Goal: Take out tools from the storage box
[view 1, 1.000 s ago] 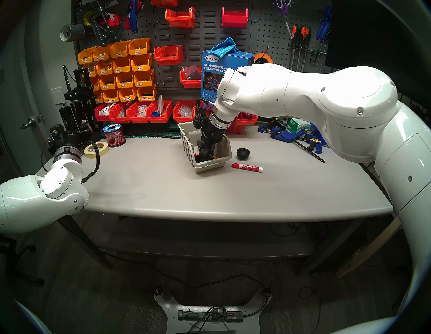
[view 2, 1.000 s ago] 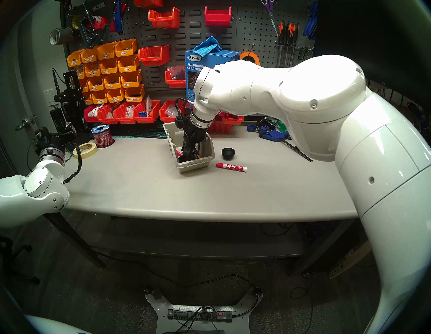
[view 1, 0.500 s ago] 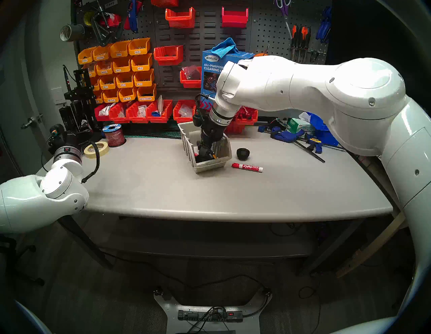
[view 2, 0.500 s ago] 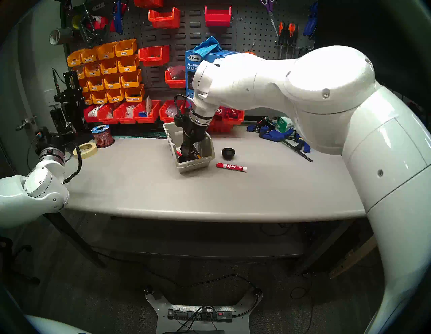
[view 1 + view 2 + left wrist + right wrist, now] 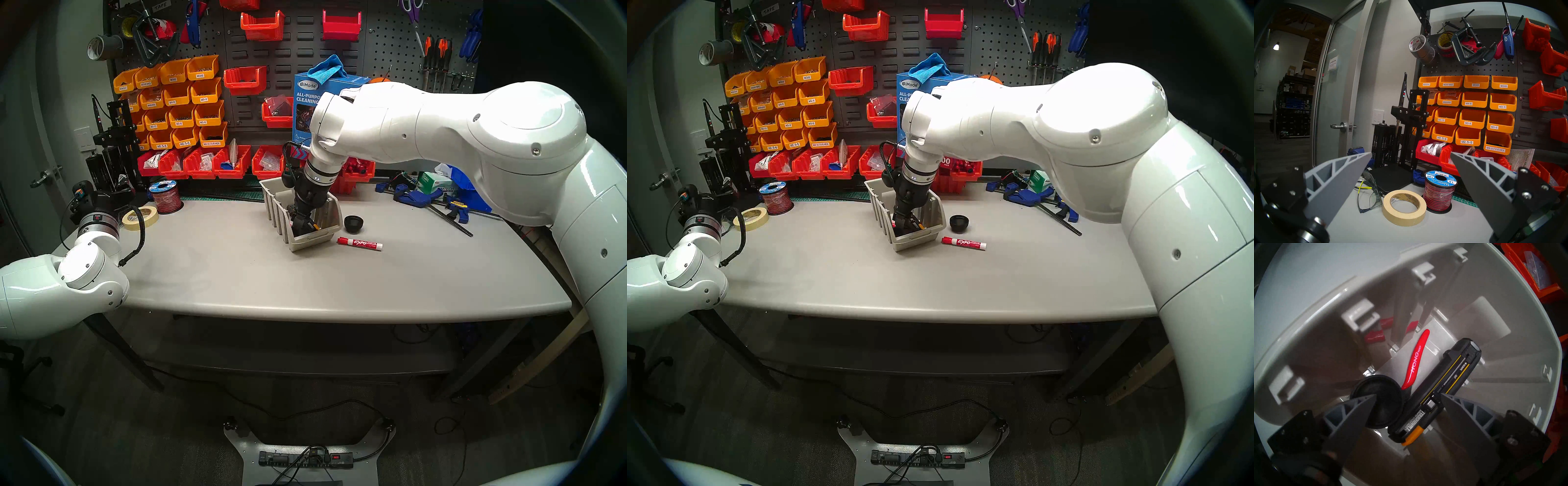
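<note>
beige bin (image 5: pixel 303 242) had swung its front end rightward toward the marker (image 5: pixel 360 243), right gripper (image 5: pixel 1407 398) inside it, fingers spread, perhaps touching the black cup (image 5: pixel 1378 403) and knife (image 5: pixel 1438 389), left gripper (image 5: pixel 1411 154) open.

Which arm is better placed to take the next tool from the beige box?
Right: its end effector is already open inside the beige box, over the black utility knife.
</note>
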Action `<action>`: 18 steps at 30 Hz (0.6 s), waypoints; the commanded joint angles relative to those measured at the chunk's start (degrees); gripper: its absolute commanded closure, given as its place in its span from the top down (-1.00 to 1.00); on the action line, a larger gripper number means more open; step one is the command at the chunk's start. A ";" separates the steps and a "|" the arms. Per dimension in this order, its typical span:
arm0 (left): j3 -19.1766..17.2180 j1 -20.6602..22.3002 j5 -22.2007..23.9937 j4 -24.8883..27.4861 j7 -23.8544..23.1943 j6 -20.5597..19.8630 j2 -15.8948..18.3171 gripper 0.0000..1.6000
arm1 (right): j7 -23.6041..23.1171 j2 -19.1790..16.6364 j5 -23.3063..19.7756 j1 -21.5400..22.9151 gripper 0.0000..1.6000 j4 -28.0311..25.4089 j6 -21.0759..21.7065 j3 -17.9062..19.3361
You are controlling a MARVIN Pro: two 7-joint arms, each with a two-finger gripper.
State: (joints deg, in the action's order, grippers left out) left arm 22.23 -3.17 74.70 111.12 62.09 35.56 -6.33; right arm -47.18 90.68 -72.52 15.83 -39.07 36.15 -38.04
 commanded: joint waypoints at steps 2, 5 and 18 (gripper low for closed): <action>-0.67 0.71 -0.31 0.13 -0.09 0.05 -0.06 1.00 | 4.70 -2.43 0.02 3.06 0.73 -4.83 0.86 0.75; -0.67 0.71 -0.31 0.13 -0.09 0.05 -0.06 1.00 | 6.36 -2.95 -0.19 3.30 0.73 -6.86 1.29 1.15; -0.66 0.71 -0.30 0.13 -0.10 0.06 -0.07 1.00 | 14.36 -5.61 0.98 5.88 0.70 -15.58 5.74 -0.10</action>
State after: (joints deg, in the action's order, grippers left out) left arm 22.24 -3.17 74.70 111.12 62.09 35.56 -6.33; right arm -37.09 87.68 -71.74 18.61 -51.08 39.71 -38.19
